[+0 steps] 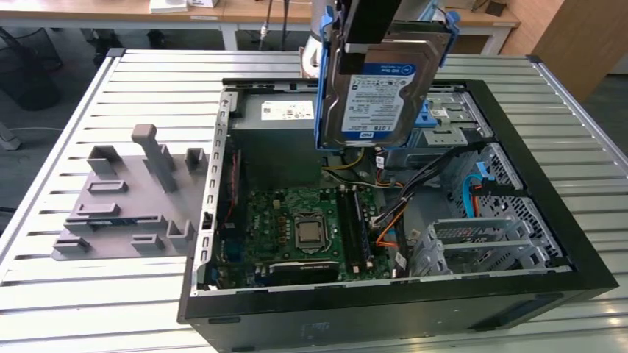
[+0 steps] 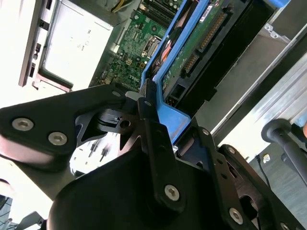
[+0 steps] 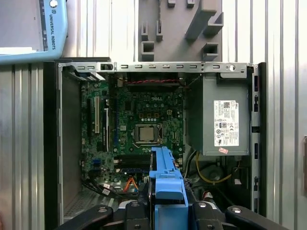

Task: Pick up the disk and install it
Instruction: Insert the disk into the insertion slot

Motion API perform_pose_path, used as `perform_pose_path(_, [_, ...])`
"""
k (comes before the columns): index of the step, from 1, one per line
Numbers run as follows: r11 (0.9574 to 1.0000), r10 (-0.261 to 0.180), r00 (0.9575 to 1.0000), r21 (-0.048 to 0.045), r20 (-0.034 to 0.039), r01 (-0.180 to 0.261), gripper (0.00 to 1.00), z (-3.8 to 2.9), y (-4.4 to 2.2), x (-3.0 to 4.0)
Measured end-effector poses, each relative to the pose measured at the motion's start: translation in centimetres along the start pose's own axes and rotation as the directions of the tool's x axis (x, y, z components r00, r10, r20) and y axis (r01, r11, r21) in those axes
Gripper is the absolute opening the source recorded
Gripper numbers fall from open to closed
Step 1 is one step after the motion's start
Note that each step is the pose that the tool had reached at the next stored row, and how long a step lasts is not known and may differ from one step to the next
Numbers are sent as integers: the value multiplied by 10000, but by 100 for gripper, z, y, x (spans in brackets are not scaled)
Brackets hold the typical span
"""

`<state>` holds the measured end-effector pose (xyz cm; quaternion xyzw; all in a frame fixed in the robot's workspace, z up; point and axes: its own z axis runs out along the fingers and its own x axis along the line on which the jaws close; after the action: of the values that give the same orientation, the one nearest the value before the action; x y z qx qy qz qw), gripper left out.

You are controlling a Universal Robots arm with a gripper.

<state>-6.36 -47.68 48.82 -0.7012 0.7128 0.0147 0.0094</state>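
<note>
The disk is a silver-grey drive with a white-and-blue label and blue side rails. It hangs upright on its edge above the back of the open computer case. My gripper is shut on its upper end, fingers against the blue rails. In the second wrist view the disk shows its green circuit side, and the gripper clamps its blue rail. In the first wrist view the blue rail of the disk sticks out from the gripper over the motherboard.
Inside the case lie a green motherboard, a grey power supply with a white sticker, metal drive cages and loose cables. A blue latch sits behind the disk. A grey holder fixture stands on the slatted table at the exterior view's left.
</note>
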Motion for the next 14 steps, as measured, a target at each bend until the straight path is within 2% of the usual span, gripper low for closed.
perform_pose_path(3, [10000, 27, 10000, 1, 10, -27, 36, 7, 0, 25])
perform_pose_path(9, [10000, 55, 10000, 4, 10, -55, 36, 34, -3, 157])
perform_pose_path(14, [10000, 54, 10000, 14, 11, -54, 36, 58, -2, 217])
